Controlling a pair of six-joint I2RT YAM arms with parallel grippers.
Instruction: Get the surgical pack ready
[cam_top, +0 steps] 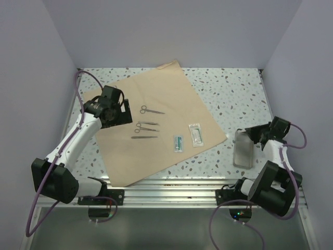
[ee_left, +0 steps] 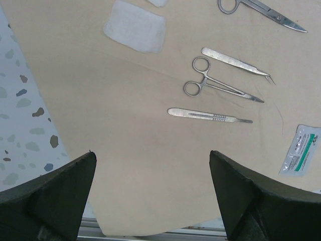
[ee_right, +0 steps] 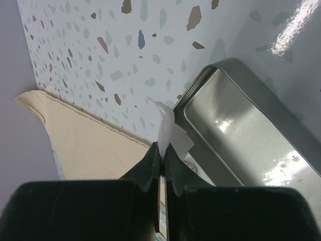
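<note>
The surgical pack [cam_top: 156, 156] is a wide tan sheet lying flat and unfolded on the table. On it lie scissors [ee_left: 261, 7], thin forceps [ee_left: 235, 63], ring-handled forceps [ee_left: 215, 83], a scalpel handle [ee_left: 208, 116], a white gauze pad [ee_left: 135, 25] and a green-printed packet [ee_left: 301, 156]. My left gripper [ee_left: 153, 153] hangs open above the sheet's left part [cam_top: 115, 109], holding nothing. Over by the tray's far end, my right gripper [ee_right: 164, 145] is shut on a thin white piece [ee_right: 168, 123]; in the top view the right gripper [cam_top: 251, 133] is off the sheet.
A shallow metal tray [cam_top: 243, 151] stands on the speckled table right of the sheet. A clear packet [cam_top: 195, 134] lies near the sheet's right corner. Grey walls close in on three sides, and a slatted metal rail [cam_top: 171, 187] runs along the near edge.
</note>
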